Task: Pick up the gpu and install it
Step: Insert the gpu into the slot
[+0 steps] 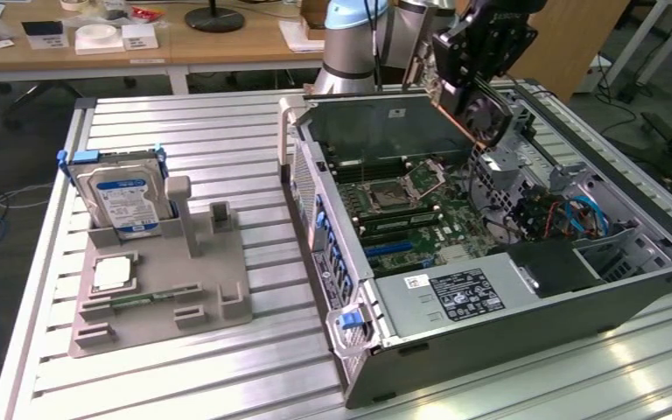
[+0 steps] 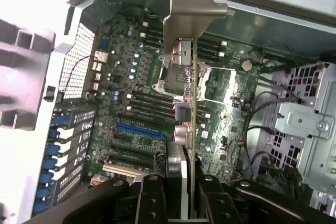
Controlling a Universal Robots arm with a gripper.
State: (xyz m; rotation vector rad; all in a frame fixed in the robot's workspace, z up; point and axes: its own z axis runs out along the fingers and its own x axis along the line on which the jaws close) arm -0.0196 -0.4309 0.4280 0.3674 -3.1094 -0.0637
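Observation:
My gripper (image 1: 485,66) is shut on the gpu (image 1: 488,112), a black card with a round fan, and holds it tilted in the air above the far side of the open computer case (image 1: 453,350). In the wrist view the gpu (image 2: 193,124) appears edge-on, its pale metal bracket (image 2: 188,11) pointing away from my gripper (image 2: 184,205). The dark fingers (image 2: 152,198) clamp the card from both sides. Below it lies the green motherboard (image 2: 131,103) with a blue slot (image 2: 139,129), well apart from the card.
A grey fixture (image 1: 196,289) on the exterior view's left holds a silver hard drive (image 1: 123,201), a square chip (image 1: 115,274) and a small memory stick (image 1: 132,302). Cables (image 1: 570,214) and a drive cage (image 2: 310,124) crowd the case's far end. The power supply (image 1: 458,296) sits at its near side.

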